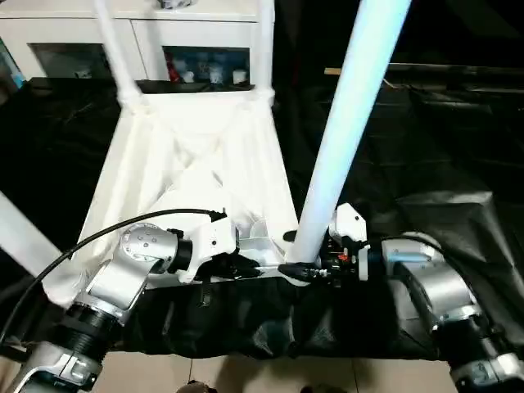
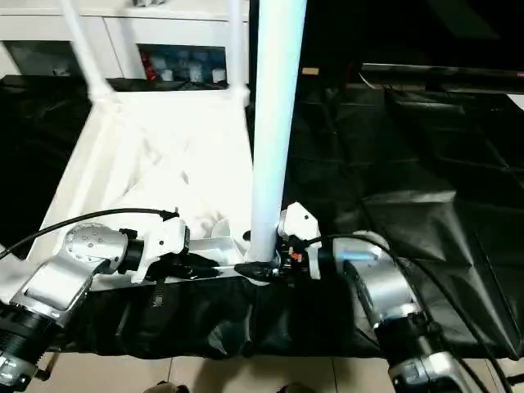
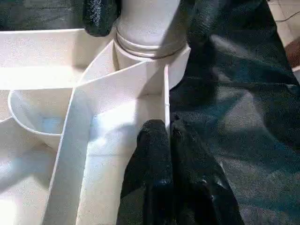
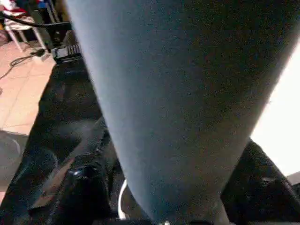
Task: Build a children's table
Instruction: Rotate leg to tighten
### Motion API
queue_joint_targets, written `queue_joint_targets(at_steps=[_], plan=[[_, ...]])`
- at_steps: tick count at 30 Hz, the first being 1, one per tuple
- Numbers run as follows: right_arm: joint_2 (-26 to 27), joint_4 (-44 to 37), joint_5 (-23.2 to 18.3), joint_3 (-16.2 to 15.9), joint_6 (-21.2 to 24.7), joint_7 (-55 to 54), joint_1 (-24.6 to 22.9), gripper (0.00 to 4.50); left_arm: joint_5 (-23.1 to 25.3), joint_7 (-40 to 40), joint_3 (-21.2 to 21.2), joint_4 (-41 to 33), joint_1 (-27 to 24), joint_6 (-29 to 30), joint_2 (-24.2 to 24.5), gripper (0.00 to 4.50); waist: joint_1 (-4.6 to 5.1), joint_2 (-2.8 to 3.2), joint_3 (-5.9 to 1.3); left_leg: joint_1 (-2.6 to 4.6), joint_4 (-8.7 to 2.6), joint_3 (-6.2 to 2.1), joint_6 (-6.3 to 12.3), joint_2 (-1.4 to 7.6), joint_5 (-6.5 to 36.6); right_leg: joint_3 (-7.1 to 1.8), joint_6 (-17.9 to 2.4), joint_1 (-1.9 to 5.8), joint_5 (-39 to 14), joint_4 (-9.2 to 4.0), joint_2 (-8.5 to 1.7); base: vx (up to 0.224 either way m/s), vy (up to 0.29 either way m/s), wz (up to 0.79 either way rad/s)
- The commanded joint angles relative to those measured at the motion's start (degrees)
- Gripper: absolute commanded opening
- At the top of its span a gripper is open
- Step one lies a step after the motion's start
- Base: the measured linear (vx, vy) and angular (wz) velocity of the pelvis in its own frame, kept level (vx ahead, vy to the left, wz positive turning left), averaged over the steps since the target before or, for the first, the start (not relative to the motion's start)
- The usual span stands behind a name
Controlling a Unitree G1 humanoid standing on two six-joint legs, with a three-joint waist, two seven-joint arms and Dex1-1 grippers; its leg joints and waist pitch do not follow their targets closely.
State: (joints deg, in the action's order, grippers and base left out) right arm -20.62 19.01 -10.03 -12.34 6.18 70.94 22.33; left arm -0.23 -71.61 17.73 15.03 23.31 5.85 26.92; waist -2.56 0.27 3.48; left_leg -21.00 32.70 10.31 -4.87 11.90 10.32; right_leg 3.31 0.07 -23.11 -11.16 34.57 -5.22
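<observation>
Children's table (image 1: pixel 192 176): small white plastic table, inverted on a black-sheeted counter (image 1: pixel 458 147), ribbed underside up. Two far legs stand in their corner sockets. Left gripper (image 1: pixel 246 266): black fingers (image 3: pixel 159 154) pressed together over the thin near edge rib of the top, steadying it. Near right corner: long round tapered white leg (image 1: pixel 344 123), long axis almost upright, foot in its socket. Right gripper (image 1: pixel 307 270): fingers clasp the leg's base from the right, nearer arm for turning or pressing it home. Behind: white glass-doored cabinet (image 1: pixel 205 49).
</observation>
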Motion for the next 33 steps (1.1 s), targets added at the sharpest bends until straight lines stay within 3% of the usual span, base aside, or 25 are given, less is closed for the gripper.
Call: queue_joint_targets(at_steps=[1, 7, 17, 19, 20, 21, 23, 24, 25, 26, 27, 29, 30, 31, 33], plan=[[-0.4, 1.5, -0.5, -2.5, 0.5, 3.1, -0.1, 2.64, 0.9, -0.3, 1.0, 1.7, 1.3, -0.1, 0.8, 0.00, 0.01, -0.24, -3.06, 0.43, -3.26, 0.21, 5.57, 1.17, 8.6, -2.18, -15.7, 2.83, -3.7, -3.16, -2.10, 0.000, 0.000, 0.00], [-0.5, 1.9, -0.7, -2.6, 0.4, 4.8, -0.1, 2.12, 0.2, -0.9, 1.2, 2.0, 1.1, -0.3, 0.8, 0.00, -0.54, -0.24, -3.20, 0.44, -3.16, 0.27, 5.70, 1.17, 8.0, -2.14, -16.0, 2.89, -2.9, -3.04, -2.09, 0.000, 0.000, 0.00], [1.1, 2.1, -0.4, -1.6, -0.2, -0.7, -1.5, 1.97, 0.3, 1.1, 0.6, 1.8, 0.1, -0.5, 0.5, 0.00, -0.62, -0.31, -3.16, 0.38, -3.37, 0.16, 4.34, 1.20, 9.9, -2.19, -14.8, 2.81, -6.6, -3.33, -2.20, 0.000, 0.000, 0.00], [3.9, 2.9, 1.4, 0.5, -0.5, -9.9, -2.7, 1.97, 2.0, 7.2, 0.0, 2.5, 0.2, 0.5, -2.0, 0.00, -0.32, -0.66, -2.86, 0.46, -3.61, 0.24, 3.28, 1.29, 11.6, -2.38, -14.0, 2.50, -9.9, -3.81, -2.24, 0.000, 0.000, 0.00], [3.9, 2.9, 1.4, 0.5, -0.5, -9.9, -2.7, 1.96, 2.0, 7.2, 0.0, 2.5, 0.2, 0.5, -2.0, 0.00, -0.49, -0.49, -2.78, 0.53, -3.67, 0.10, 2.71, 1.19, 12.6, -2.31, -13.4, 2.45, -11.9, -3.97, -2.28, -0.054, -0.012, -0.01], [5.4, 3.5, 2.7, 1.4, -0.5, -15.1, -3.3, 1.96, 2.4, 10.3, -0.4, 2.8, 0.2, 1.1, -3.7, 0.00, -0.20, -0.63, -2.53, 0.59, -3.99, 0.06, 1.37, 1.17, 15.6, -2.38, -11.2, 2.22, -18.8, -4.63, -2.38, 0.000, 0.000, 0.00], [7.6, 3.9, 3.8, 2.5, -1.1, -20.7, -4.2, 1.95, 2.8, 13.0, -0.1, 2.5, -0.2, 2.1, -5.8, 0.00, -0.15, -0.55, -2.37, 0.75, -4.10, -0.10, 0.60, 1.15, 17.1, -2.42, -9.9, 1.97, -22.1, -5.02, -2.44, 0.000, 0.000, 0.00], [9.6, 4.1, 4.7, 3.4, -1.8, -25.3, -5.0, 1.95, 2.8, 14.9, 0.4, 1.9, -0.7, 3.0, -7.6, 0.00, 0.21, -0.76, -2.19, 0.61, -4.36, -0.38, -0.36, 0.93, 18.8, -2.29, -8.0, 1.95, -25.5, -5.34, -2.34, 0.000, 0.000, 0.00], [10.7, 4.3, 5.0, 3.8, -1.9, -27.7, -5.1, 1.95, 3.1, 15.9, 0.6, 1.8, -0.8, 3.4, -8.5, 0.00, 0.33, -0.85, -2.23, 0.65, -4.36, -0.43, -0.40, 0.86, 19.4, -2.26, -7.3, 1.92, -26.7, -5.50, -2.36, 0.000, 0.000, 0.00], [12.9, 4.8, 5.7, 4.4, -1.8, -32.1, -5.0, 1.95, 3.6, 17.8, 1.1, 1.8, -0.8, 4.0, -10.3, 0.00, 0.48, -0.35, -2.05, 0.69, -4.48, -0.57, -0.61, 0.84, 19.8, -2.32, -6.9, 1.75, -27.4, -5.58, -2.43, 0.000, 0.000, 0.00], [15.1, 5.3, 6.3, 5.0, -1.7, -36.5, -4.8, 1.95, 4.2, 19.7, 1.6, 1.9, -0.7, 4.6, -12.0, 0.00, 1.15, -0.74, -2.00, 0.54, -4.59, -0.77, -0.78, 0.69, 21.3, -2.18, -5.6, 1.68, -29.9, -5.95, -2.25, 0.000, 0.000, 0.00], [17.0, 6.2, 7.8, 4.9, -1.4, -41.2, -4.1, 1.95, 4.8, 21.9, 2.0, 2.1, -0.5, 5.1, -13.7, 0.00, 1.18, -0.75, -1.98, 0.80, -4.49, -0.85, -0.58, 0.58, 22.3, -2.14, -4.6, 1.39, -32.2, -6.32, -2.30, 0.000, 0.000, 0.00], [17.6, 6.5, 8.2, 4.9, -1.3, -42.4, -3.9, 1.95, 5.0, 22.5, 2.1, 2.1, -0.4, 5.2, -14.2, 0.00, 1.35, -0.49, -1.94, 1.09, -4.49, -0.81, -0.48, 0.59, 23.1, -2.31, -4.4, 0.95, -32.5, -6.55, -2.22, 0.000, 0.000, 0.00], [21.0, 9.1, 11.6, 3.4, -1.3, -50.2, -1.7, 1.95, 6.7, 26.5, 3.3, 2.6, 0.3, 5.9, -17.5, 0.00, 1.41, -0.19, -1.92, 0.96, -4.56, -0.98, -0.87, 0.59, 23.2, -2.20, -4.4, 1.04, -32.5, -6.41, -2.20, 0.000, 0.000, 0.00], [22.5, 10.0, 11.8, 3.4, -1.2, -52.1, -0.9, 1.95, 7.5, 28.0, 3.6, 2.9, 0.5, 6.0, -18.5, 0.00, 2.03, -0.28, -1.95, 0.93, -4.65, -1.08, -1.10, 0.40, 23.9, -2.08, -3.9, 1.04, -32.4, -6.58, -2.03, 0.000, 0.000, 0.00]])
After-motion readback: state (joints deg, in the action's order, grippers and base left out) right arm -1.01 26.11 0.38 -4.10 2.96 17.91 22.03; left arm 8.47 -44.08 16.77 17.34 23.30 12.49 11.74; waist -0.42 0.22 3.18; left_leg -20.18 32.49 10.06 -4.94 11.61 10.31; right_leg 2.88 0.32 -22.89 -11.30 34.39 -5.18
